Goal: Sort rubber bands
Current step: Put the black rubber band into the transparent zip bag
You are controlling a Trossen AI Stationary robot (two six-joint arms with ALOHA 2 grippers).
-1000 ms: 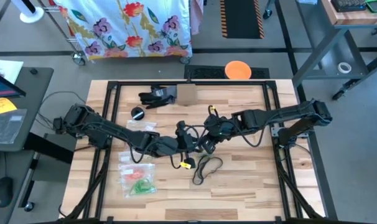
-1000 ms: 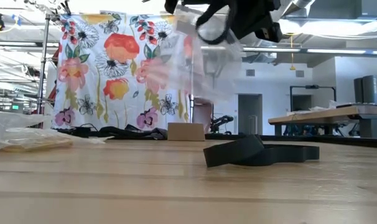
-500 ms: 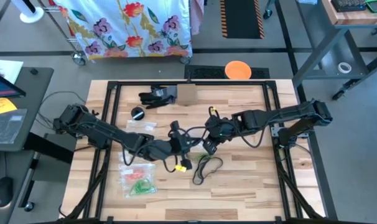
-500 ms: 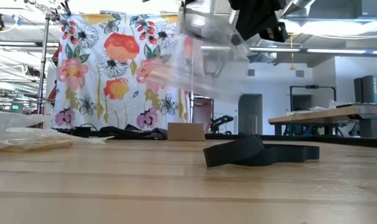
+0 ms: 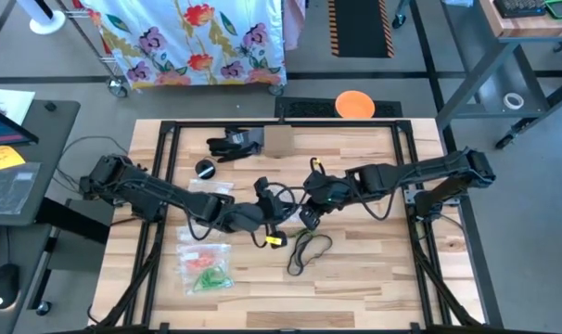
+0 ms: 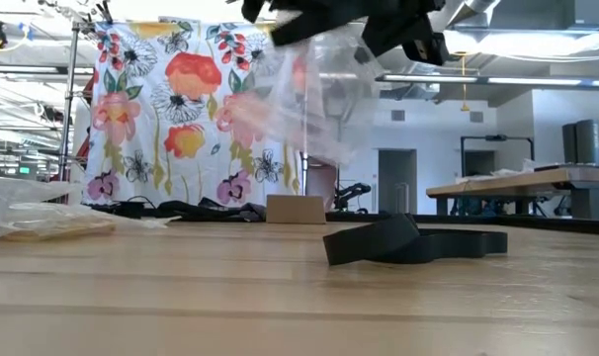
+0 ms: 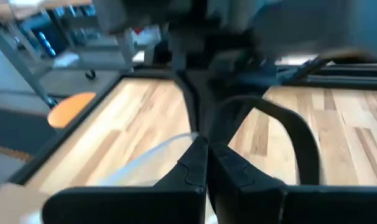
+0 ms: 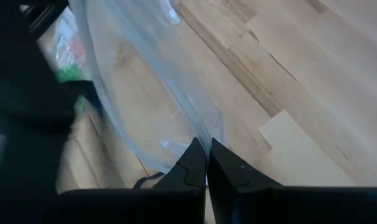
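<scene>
**A:** Starting at the front of the bench [image 5: 374, 278], then. Spotting any rubber bands [image 5: 207, 271] down there?

**B:** Yep, sitting toward the front left. Seeing green and reddish-orange ones, packed inside flat zip bags [image 5: 204, 252] lying on the wood. Staying well apart from both arms.

**A:** And just right of those?

**B:** Seeing a black strap [image 5: 309, 249] lying flat near the middle, curled into a loose loop. Also noticing a little yellow tag on the left gripper, up off the bench.

**A:** Moving back a bit now. Doing what, those arms?

**B:** Meeting over the middle of the bench, up off the wood. Looking at the left gripper [image 7: 207, 148] reaching in from the left, with its fingers pressing together on the edge of a clear bag [image 6: 314, 99]. Then seeing the right gripper [image 8: 207, 149] reaching in from the right and pinching the same bag, its fingers clamping tight on the plastic rim. Hanging down between the two of them, that bag, not touching the bench at all. Not managing to tell whether it's carrying anything inside, tbh.

**A:** Anything farther back?

**B:** Seeing a small cardboard box [image 5: 277, 139] standing near the back edge, with a dark bundle [image 5: 233, 142] lying just left of it. Past the bench, seeing a big floral cloth [image 6: 191, 119] hanging across the room.
</scene>
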